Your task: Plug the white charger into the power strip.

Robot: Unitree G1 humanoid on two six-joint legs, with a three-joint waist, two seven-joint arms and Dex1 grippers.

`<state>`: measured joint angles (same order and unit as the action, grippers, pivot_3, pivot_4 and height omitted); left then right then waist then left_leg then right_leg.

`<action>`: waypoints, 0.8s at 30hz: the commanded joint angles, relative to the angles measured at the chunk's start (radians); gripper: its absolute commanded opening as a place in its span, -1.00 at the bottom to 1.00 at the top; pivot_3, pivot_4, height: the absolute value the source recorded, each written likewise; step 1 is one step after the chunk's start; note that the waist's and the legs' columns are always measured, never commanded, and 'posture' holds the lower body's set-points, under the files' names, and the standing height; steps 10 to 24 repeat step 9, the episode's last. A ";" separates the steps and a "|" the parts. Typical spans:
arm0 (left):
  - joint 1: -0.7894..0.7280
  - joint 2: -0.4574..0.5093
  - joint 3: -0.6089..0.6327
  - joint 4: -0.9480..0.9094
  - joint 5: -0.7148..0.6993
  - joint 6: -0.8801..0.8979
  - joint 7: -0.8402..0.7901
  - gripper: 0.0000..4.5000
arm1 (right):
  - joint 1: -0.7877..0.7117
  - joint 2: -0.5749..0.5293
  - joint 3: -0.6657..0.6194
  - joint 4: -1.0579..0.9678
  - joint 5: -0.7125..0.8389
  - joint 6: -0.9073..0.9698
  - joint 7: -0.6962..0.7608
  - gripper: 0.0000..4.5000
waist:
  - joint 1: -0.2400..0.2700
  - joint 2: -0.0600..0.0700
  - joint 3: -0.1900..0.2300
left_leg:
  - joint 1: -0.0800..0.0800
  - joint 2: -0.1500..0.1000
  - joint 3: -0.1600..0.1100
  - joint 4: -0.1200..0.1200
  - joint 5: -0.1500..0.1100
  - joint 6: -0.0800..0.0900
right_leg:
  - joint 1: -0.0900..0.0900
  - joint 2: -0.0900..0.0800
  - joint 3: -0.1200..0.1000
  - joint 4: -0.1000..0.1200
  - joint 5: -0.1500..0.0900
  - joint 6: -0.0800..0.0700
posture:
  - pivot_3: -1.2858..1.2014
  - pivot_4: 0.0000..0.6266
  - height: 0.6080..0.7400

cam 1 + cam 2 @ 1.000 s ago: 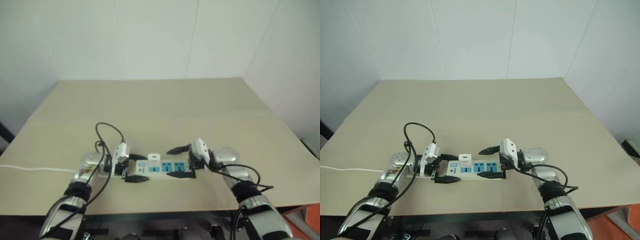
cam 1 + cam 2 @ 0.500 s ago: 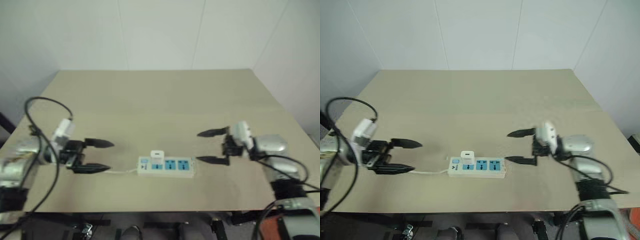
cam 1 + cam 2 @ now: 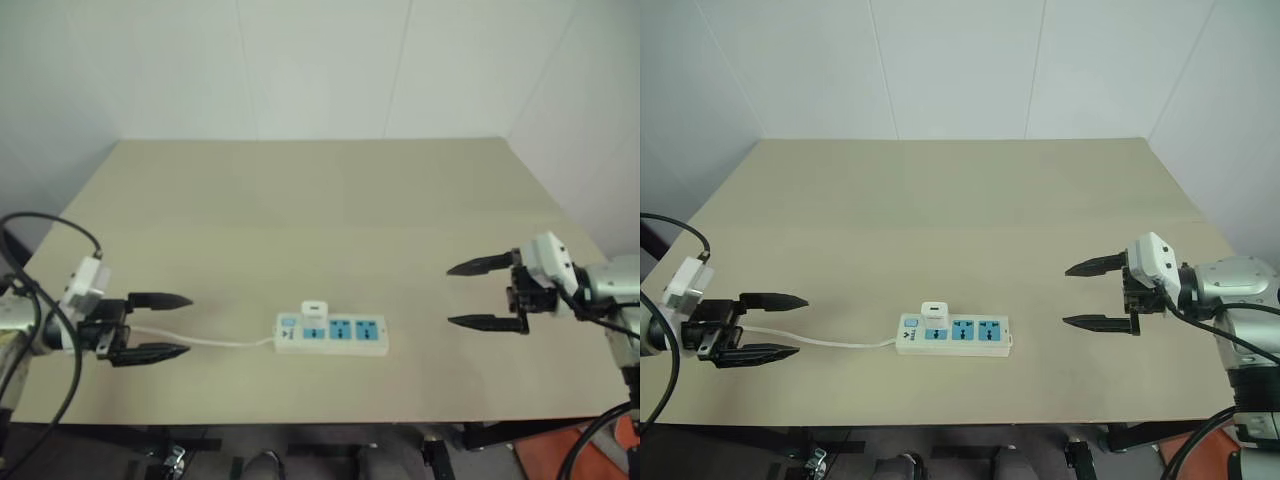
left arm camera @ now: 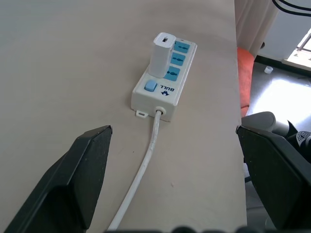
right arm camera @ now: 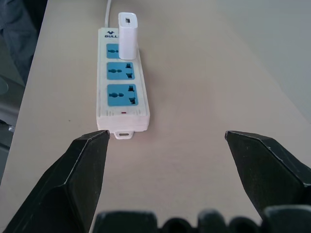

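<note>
White charger [image 3: 933, 314] standing upright on the power strip [image 3: 954, 335], seated at the socket next to the switch end, looking pushed right in, though prongs hidden from every angle, so cannot swear to full depth. Two blue sockets beside it bare. Power strip lying flat near the front edge of the desk [image 3: 960, 210], roughly midway between the two arms, thin white cord [image 3: 840, 343] trailing off toward the left side.

Left gripper [image 3: 765, 326] out by the left edge of the desk, jaws spread wide and released, nothing between them, tips aimed inward at the switch end of the strip. Well apart from strip and charger alike; cord running across the desk beneath the gap between its fingers. From the left wrist, strip seen end-on with the cord coming straight toward the camera, black fingers [image 4: 82, 170] splayed either side.

Right gripper [image 3: 1088, 296] out on the right, also wide open and empty, aimed inward at the far end of the strip, well clear of it. From the right wrist, strip lined up lengthwise ahead of the left finger's tip, charger at the farthest socket.

No containers on the desk.
</note>
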<state>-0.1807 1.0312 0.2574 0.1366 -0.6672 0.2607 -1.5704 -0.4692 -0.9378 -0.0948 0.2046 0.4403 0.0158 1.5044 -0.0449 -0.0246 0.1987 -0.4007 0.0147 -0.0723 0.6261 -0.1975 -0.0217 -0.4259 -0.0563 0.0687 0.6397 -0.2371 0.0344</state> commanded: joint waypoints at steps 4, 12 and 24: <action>-0.040 -0.035 -0.003 -0.004 0.037 -0.024 0.017 0.99 | 0.054 -0.052 -0.071 -0.067 0.014 0.024 -0.024 1.00 | 0.003 0.000 0.000 | 0.000 0.000 0.000 0.000 0.000 0.000 | 0.000 0.000 0.000 0.000 0.000 0.000 | 0.03 -0.52 1.00; -0.051 -0.081 -0.022 0.008 0.061 -0.033 0.019 0.99 | 0.110 -0.084 -0.115 -0.108 0.028 0.053 -0.042 1.00 | 0.002 0.000 0.000 | 0.000 0.000 0.000 0.001 0.000 0.000 | 0.001 0.000 0.000 0.001 0.000 0.000 | 0.03 -0.52 1.00; -0.051 -0.081 -0.022 0.008 0.061 -0.033 0.019 0.99 | 0.110 -0.084 -0.115 -0.108 0.028 0.053 -0.042 1.00 | 0.002 0.000 0.000 | 0.000 0.000 0.000 0.001 0.000 0.000 | 0.001 0.000 0.000 0.001 0.000 0.000 | 0.03 -0.52 1.00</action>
